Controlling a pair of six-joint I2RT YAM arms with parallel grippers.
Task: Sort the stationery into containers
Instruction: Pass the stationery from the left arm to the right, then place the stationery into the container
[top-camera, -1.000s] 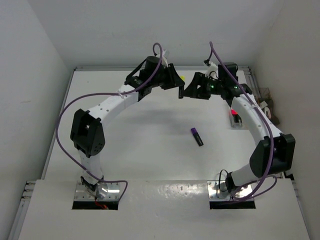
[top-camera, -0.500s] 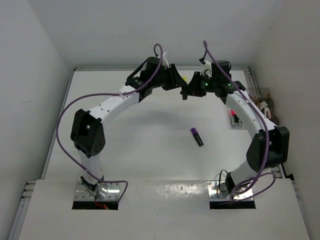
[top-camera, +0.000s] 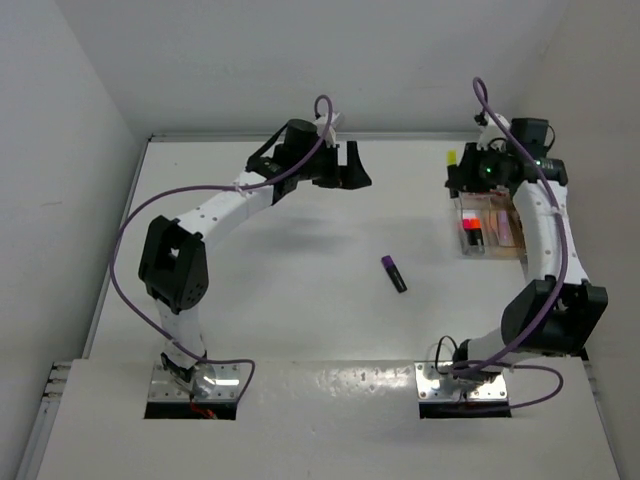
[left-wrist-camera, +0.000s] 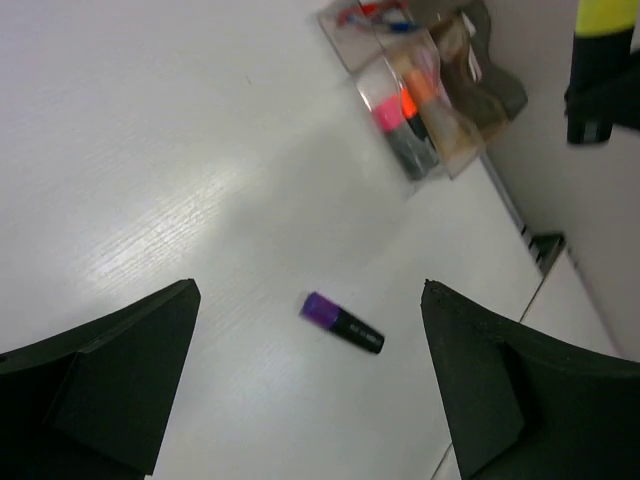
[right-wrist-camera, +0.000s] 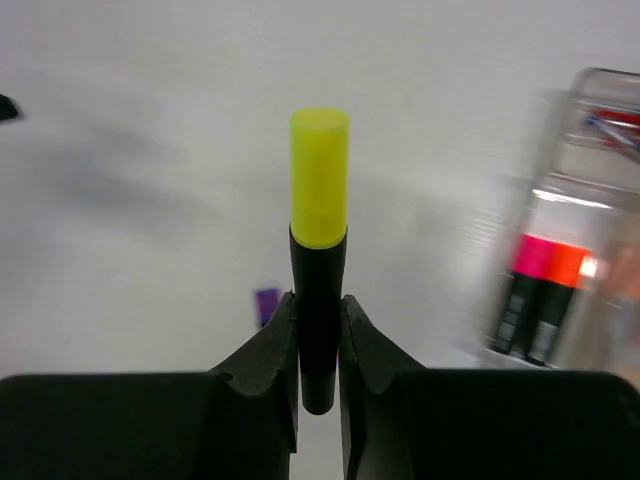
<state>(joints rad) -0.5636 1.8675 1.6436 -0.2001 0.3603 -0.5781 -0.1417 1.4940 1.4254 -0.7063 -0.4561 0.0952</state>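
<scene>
— Where is the yellow one?

— Your black highlighter with the yellow cap (right-wrist-camera: 318, 200) is up off the white counter (top-camera: 300, 310). It is clamped by its black barrel between the two fingers of your right gripper (right-wrist-camera: 318, 322), and the cap sticks out beyond the fingertips. From above, it sits close to the far right corner of the counter, at the far end of the clear, shallow plastic tray (top-camera: 505, 250). Whether it is over the tray or just beside its rim, I cannot tell you.

— And the tray?

— It lies along the right edge of the counter, its long side running near to far. Inside you have a pink-capped highlighter (right-wrist-camera: 533, 262) and an orange-capped highlighter (right-wrist-camera: 566, 268) side by side, caps toward the far edge. There is more in the tray beside them, too blurred to name.

— Anything loose?

— One black highlighter with a purple cap (top-camera: 393, 273) lies flat near the middle of the counter, somewhat toward the right edge. It is well apart from the tray, and its cap points toward the far left corner.

— The other arm?

— Your left gripper (left-wrist-camera: 310, 290) hangs above the far middle of the counter, its fingers spread wide and holding nothing.
</scene>
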